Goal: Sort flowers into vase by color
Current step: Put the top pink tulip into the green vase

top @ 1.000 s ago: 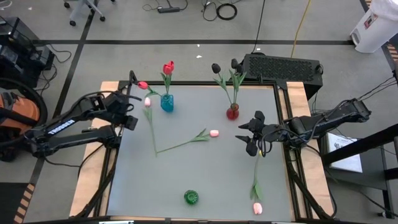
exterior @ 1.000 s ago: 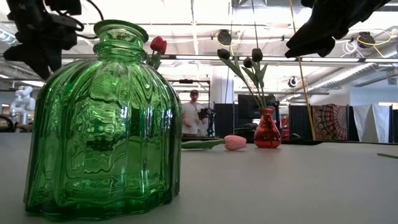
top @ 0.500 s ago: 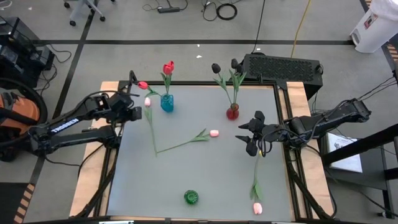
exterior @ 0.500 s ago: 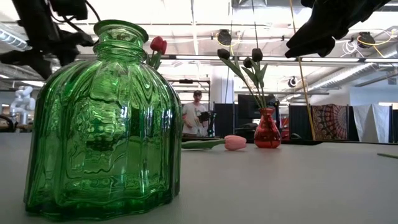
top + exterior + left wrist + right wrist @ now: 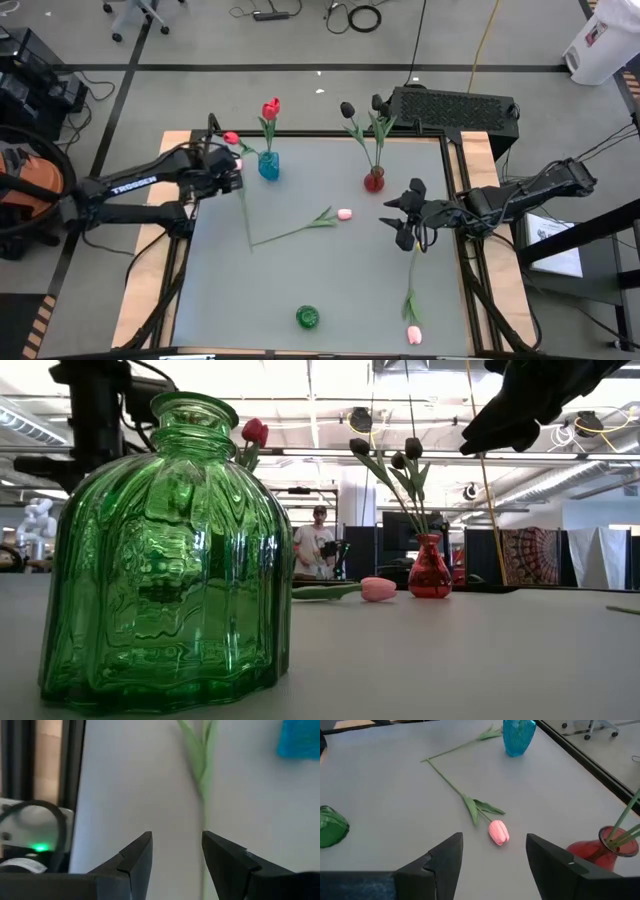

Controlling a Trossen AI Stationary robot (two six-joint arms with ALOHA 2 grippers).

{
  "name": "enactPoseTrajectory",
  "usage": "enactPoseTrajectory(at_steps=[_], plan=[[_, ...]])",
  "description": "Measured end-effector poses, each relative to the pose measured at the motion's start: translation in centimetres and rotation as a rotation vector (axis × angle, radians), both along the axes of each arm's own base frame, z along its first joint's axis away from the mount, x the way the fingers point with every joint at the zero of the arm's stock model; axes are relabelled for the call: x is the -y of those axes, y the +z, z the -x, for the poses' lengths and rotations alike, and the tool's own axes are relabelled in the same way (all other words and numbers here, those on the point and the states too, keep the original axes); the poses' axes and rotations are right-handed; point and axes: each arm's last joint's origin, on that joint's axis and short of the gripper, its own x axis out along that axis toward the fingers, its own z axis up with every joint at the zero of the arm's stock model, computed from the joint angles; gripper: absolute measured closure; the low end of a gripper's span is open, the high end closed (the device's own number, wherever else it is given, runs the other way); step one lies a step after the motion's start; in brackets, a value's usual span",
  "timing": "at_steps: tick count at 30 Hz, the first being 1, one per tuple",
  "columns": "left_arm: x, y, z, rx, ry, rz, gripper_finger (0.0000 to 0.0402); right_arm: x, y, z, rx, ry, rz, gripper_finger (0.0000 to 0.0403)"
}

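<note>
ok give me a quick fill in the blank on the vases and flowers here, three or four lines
1. The black tulips stand in the ____ vase.
2. The red tulip stands in the ____ vase.
3. The green vase holds ____ flowers.
4. The left claw hovers, fingers open, over a stem lying beside the ____ vase.

Missing words: red; blue; no; blue

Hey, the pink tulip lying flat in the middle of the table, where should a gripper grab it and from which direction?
Likely the bare stem of the pink tulip, between its leaves and the far stem end. It lies flat on the table, so come straight down from above with the fingers straddling the thin stem crosswise, away from the soft bud.
</note>
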Motion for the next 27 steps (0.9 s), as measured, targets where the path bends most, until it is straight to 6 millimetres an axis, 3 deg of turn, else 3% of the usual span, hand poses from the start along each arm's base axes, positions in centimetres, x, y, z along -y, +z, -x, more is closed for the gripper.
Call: enactPoseTrajectory(at_steps=[13,20,27], plan=[[-0.9,-1.9,-0.2,-0.130,-0.009,0.019,0.0223,0.3,0.2,0.3,0.049,-0.105,-0.147,0.0193],[-0.1,-4.1,0.0,-0.119,-0.068,0.099,0.0223,0.2,0.2,0.3,0.054,-0.116,-0.171,0.0193],[1.0,-4.2,-0.5,-0.096,-0.138,0.134,0.0224,0.2,0.2,0.3,0.056,-0.118,-0.175,0.0193]])
